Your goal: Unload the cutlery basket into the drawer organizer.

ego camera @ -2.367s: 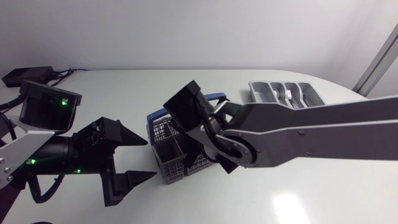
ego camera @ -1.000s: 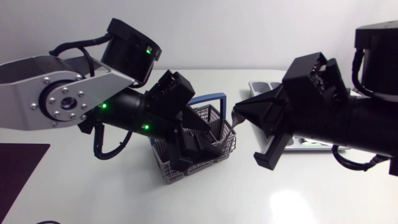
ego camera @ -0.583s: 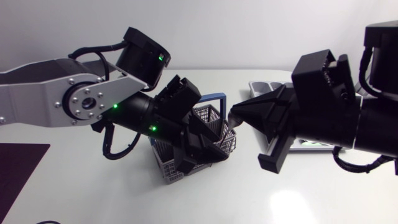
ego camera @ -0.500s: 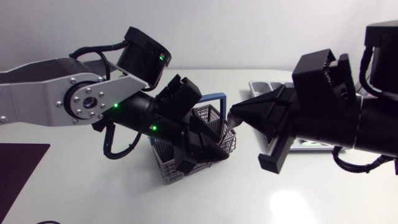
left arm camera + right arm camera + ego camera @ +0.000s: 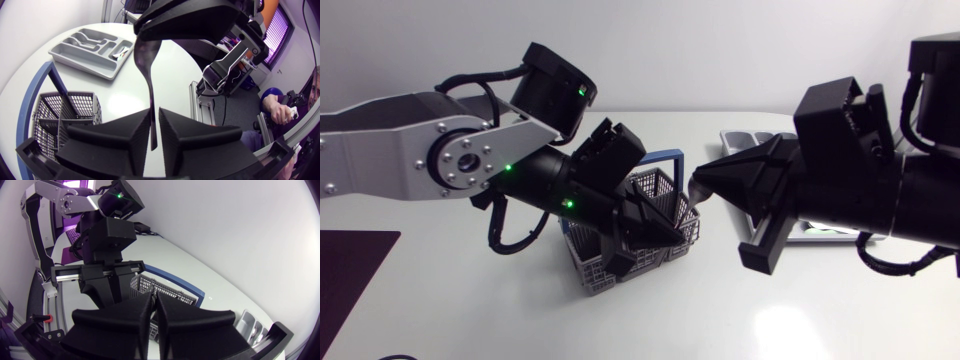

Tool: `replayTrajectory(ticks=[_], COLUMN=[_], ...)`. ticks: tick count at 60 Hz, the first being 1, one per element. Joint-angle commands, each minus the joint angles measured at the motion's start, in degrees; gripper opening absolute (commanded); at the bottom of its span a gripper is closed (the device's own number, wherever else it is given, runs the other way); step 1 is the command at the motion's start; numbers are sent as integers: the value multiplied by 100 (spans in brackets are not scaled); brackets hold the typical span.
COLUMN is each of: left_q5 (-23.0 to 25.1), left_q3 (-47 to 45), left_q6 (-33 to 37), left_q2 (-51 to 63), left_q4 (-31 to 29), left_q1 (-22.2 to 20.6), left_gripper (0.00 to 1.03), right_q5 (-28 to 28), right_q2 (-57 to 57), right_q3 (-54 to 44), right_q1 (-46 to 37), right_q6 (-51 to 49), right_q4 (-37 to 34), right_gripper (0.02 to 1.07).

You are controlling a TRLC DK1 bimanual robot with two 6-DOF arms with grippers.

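Note:
A thin metal utensil [image 5: 151, 85] hangs in the air between my two grippers, above the grey cutlery basket [image 5: 595, 272] with its blue handle [image 5: 666, 156]. My right gripper [image 5: 701, 186] is shut on the utensil's broad end. My left gripper [image 5: 154, 131] is nearly shut around the slim shaft lower down, fingers still slightly apart. In the head view my left gripper [image 5: 666, 229] sits over the basket's right side. The grey drawer organizer [image 5: 92, 47] lies beyond the basket with some cutlery in it; in the head view only its corner [image 5: 744, 137] shows behind my right arm.
The basket [image 5: 161, 293] stands mid-table, its compartments [image 5: 65, 112] looking mostly bare. My left arm [image 5: 410, 165] crosses the table's left half and my right arm [image 5: 880, 200] covers the right. White tabletop [image 5: 650, 320] lies in front of the basket.
My left gripper's fingers have nearly closed around the utensil's shaft. Left arm shifted slightly right toward my right gripper a second ago; the right gripper has kept its hold.

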Motion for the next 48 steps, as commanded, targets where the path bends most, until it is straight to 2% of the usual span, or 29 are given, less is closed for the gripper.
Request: replayTrajectory(ticks=[1, 4, 41, 44, 48], left_q5=[104, 121, 130, 130, 113], left_q3=[114, 114, 53, 44, 44], left_q6=[-154, -154, -269, -260, -260], left_q2=[91, 82, -49, -67, -76], left_q4=[22, 22, -57, -66, -66], left_q1=[43, 43, 158, 149, 166], left_gripper=[6, 3, 3, 3, 3], right_q5=[-80, -80, -80, -80, -71], right_q2=[-30, -39, -12, -21, -12], right_q3=[34, 34, -80, -98, -107], right_q1=[-30, -30, -232, -249, -258], right_q6=[119, 119, 119, 128, 190], right_q4=[78, 78, 149, 157, 201], right_gripper=[9, 9, 13, 21, 39])
